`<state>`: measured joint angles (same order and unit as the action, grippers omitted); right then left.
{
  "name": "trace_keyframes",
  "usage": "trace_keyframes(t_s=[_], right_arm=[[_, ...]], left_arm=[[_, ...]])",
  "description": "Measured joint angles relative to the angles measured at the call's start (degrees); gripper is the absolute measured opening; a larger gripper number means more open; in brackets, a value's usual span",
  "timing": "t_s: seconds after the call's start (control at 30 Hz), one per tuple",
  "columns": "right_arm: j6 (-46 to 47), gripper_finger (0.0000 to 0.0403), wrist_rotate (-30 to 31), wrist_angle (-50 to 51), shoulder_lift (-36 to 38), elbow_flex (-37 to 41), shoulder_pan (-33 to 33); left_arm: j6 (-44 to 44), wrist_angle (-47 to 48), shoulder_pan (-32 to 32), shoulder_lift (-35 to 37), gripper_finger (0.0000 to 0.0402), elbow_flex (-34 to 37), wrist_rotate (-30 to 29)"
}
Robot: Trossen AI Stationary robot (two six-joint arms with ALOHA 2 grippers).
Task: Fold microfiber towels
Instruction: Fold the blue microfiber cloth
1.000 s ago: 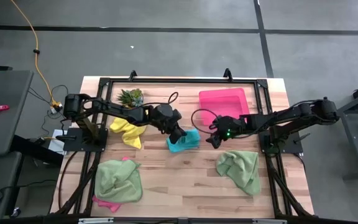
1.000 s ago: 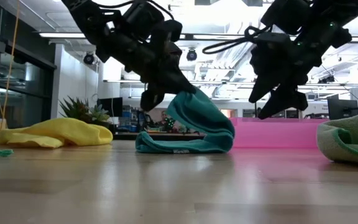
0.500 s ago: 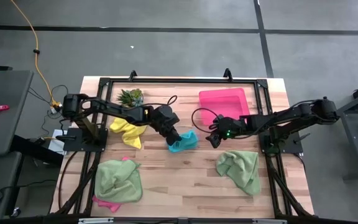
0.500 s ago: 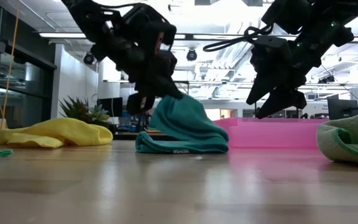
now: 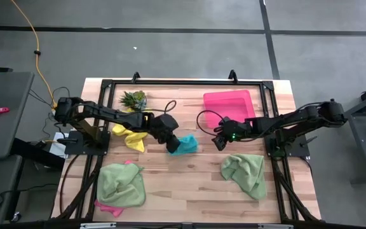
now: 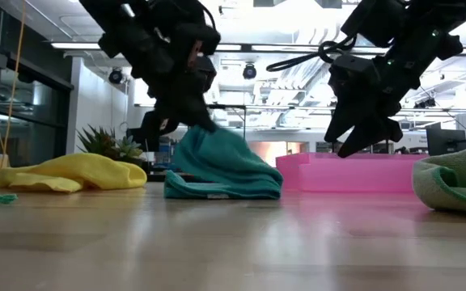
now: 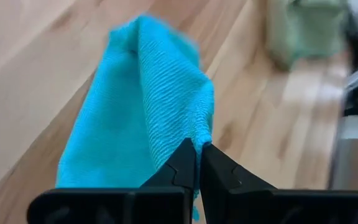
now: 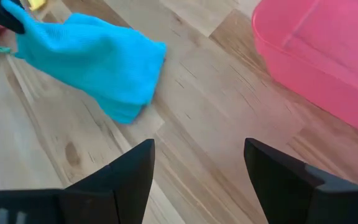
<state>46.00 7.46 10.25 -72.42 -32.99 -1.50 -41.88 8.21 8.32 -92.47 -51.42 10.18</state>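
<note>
Teal microfiber towel [image 5: 186,144] lies mid-table, dragged toward nine o'clock since a second ago, so the fold is underway. Left gripper [image 5: 171,144] pinches its corner, a detail the left wrist view confirms. Right gripper [image 5: 220,142], fingers spread, hovers at three o'clock, empty.

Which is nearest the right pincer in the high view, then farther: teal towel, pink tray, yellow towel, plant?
From the open right pincer at mid-table:
1. Pink tray, just behind it, and teal towel, toward the left arm: too close to call.
2. Yellow towel, past the left pincer.
3. Plant, back left.
</note>
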Motion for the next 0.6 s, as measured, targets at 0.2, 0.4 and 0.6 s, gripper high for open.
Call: trace_keyframes(t_s=[0.2,0.4,0.6], right_arm=[[0.0,0.0240,0.0,1.3,0.0,0.0,0.0],[0.1,0.0240,0.8,1.6,0.0,0.0,0.0],[0.2,0.0240,1.1,1.6,0.0,0.0,0.0]], left_arm=[[-3.2,3.4,-3.4,-0.6,0.0000,0.1,-7.9],[-6.7,6.3,-5.3,-0.6,0.0004,0.1,-15.4],[-8.1,7.6,-6.7,-0.6,0.0019,0.1,-18.8]])
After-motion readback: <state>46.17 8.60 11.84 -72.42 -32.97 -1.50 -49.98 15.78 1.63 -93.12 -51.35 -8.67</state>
